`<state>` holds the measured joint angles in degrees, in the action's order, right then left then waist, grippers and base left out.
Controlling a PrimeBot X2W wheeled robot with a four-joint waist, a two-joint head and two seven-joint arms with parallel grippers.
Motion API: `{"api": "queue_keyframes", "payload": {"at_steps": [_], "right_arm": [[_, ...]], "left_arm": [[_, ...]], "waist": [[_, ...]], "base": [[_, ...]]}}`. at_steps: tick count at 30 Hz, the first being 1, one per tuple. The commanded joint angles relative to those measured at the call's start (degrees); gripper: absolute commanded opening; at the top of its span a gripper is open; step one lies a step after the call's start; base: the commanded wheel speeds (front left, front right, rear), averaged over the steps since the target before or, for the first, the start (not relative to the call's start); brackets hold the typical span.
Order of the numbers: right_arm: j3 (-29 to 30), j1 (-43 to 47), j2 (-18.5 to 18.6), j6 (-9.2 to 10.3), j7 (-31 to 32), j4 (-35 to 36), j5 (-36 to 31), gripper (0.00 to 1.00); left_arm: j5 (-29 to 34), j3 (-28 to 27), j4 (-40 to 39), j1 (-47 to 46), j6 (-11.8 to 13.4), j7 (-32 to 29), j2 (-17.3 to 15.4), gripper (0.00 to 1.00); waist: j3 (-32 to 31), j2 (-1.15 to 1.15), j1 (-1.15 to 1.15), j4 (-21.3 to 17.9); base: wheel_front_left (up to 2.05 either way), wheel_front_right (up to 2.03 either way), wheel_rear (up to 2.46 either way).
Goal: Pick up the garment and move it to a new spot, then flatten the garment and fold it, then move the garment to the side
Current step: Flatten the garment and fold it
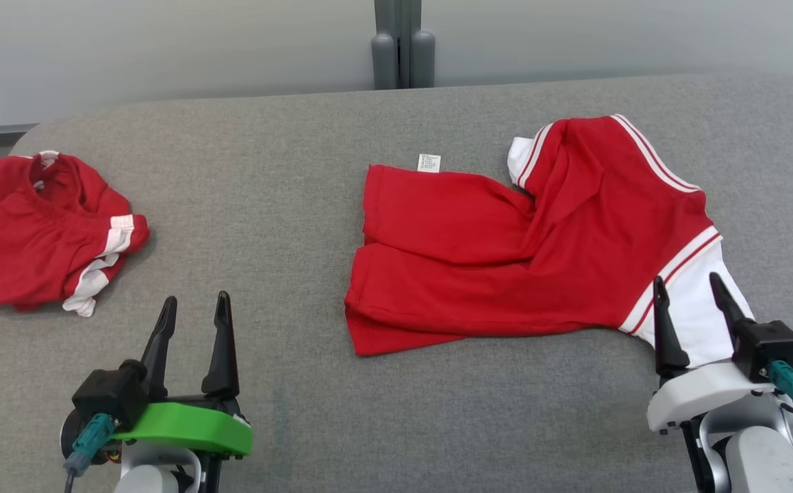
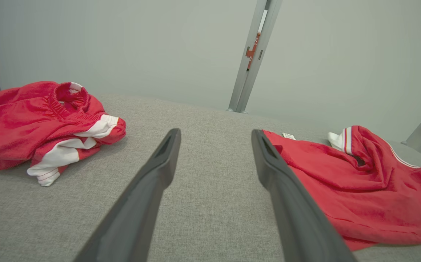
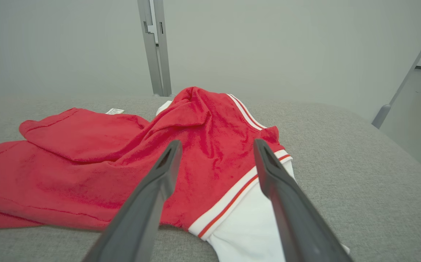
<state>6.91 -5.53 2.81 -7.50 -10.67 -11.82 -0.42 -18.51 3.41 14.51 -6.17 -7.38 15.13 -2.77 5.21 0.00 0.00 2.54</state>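
The red T-shirt (image 1: pixel 506 260) lies on the right half of the grey padded table (image 1: pixel 287 171), loosely doubled over and creased. Its white sleeve (image 1: pixel 692 308), edged in red and white stripes, is at the table's near right, and a white care label (image 1: pixel 429 162) pokes out on the far side. The right gripper (image 1: pixel 685 291) is spread wide and empty, its fingers over that sleeve; whether they touch it I cannot tell. The left gripper (image 1: pixel 196 308), equally wide, holds nothing, near a crumpled red-and-white garment (image 1: pixel 27 239) at the table's left end.

garment (image 1: pixel 506 260) right on table (image 1: pixel 266 192) | second garment (image 1: pixel 33 239) far left | post (image 1: pixel 402 48) behind table
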Motion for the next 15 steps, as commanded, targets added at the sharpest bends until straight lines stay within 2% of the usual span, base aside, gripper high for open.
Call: {"api": "queue_keyframes", "payload": {"at_steps": [1,6,15], "right_arm": [[-0.55,-0.28,0.14,0.01,-0.15,-0.92,0.60,1.00],[-2.32,-0.51,0.16,0.01,0.21,-3.34,4.24,1.00],[-2.85,0.12,0.16,0.01,1.23,-3.93,5.83,1.00]], "left_arm": [[0.30,-0.16,-0.02,1.12,-0.17,0.02,-0.21,1.00],[1.41,0.11,0.14,3.04,-0.17,0.02,-0.51,1.00],[1.90,-0.62,0.53,5.65,-0.17,0.02,-0.77,1.00]], "waist": [[-1.53,0.00,0.00,1.05],[-3.91,0.00,0.00,1.53],[-6.09,0.00,0.00,1.16]], "base": [[0.00,0.00,0.00],[0.00,0.00,0.00],[0.00,0.00,0.00]]}}
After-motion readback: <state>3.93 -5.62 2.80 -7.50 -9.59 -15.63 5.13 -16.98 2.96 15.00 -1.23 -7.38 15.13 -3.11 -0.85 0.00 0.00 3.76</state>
